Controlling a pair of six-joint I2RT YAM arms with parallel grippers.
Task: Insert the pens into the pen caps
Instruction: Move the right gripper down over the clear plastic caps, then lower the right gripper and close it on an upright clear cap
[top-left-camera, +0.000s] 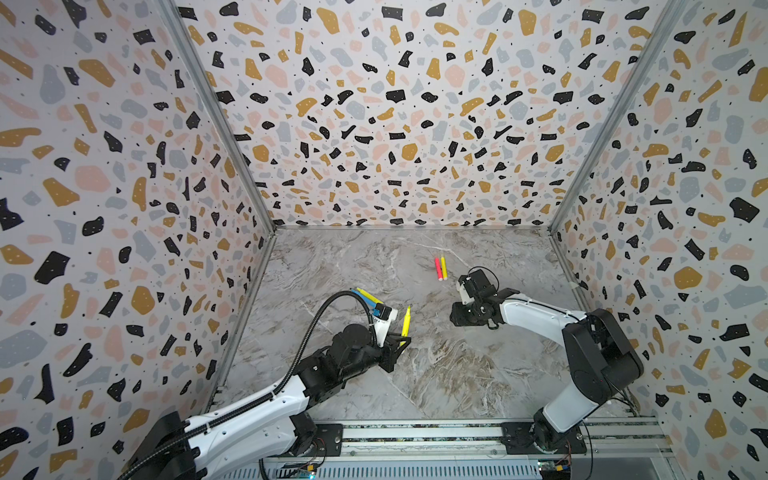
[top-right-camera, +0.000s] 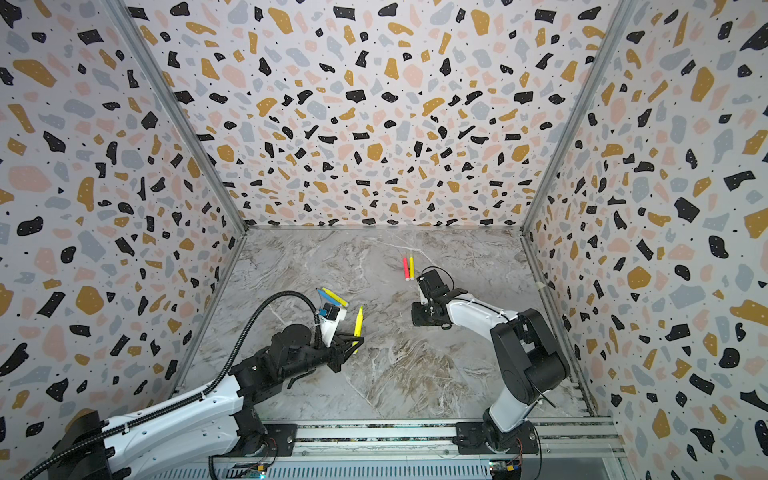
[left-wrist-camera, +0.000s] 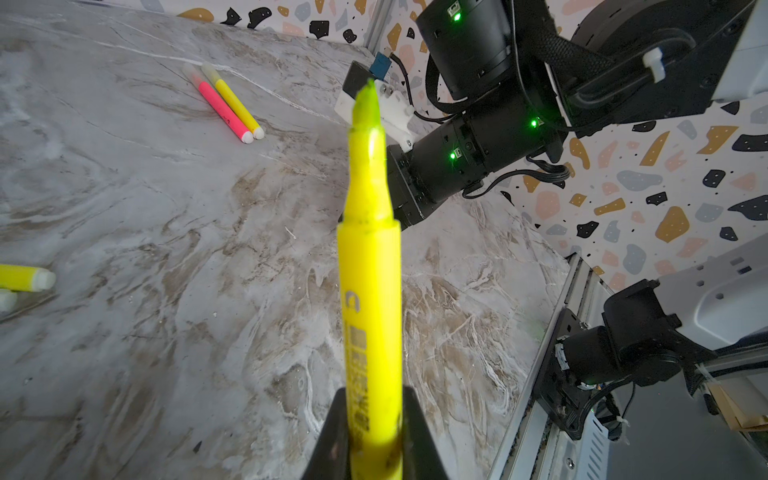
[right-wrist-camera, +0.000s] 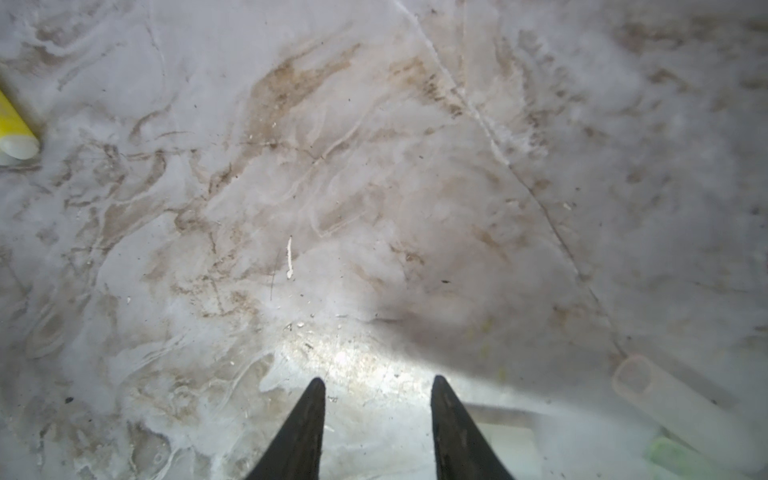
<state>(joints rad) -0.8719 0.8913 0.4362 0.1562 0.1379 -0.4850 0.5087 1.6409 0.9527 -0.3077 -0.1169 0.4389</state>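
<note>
Dropping off the left wrist view's bottom edge: butt of held yellow pen (left-wrist-camera: 370, 291). Running off that view's side: loose yellow pen (left-wrist-camera: 25, 277), showing only its white-tipped end, beside a second white end (left-wrist-camera: 6, 300), colour unreadable. Slipping under the left arm's cable (top-left-camera: 344, 294) in both top views: blue pen (top-left-camera: 356, 293). Blurring in the right wrist view: clear cap (right-wrist-camera: 673, 409), greenish smear (right-wrist-camera: 681, 457).

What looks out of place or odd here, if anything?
The yellow pen in the shut left gripper is uncapped, its tip bare. A clear cap lies loose on the table beside the open right gripper, not between its jaws. Nothing looks spilled or broken.
</note>
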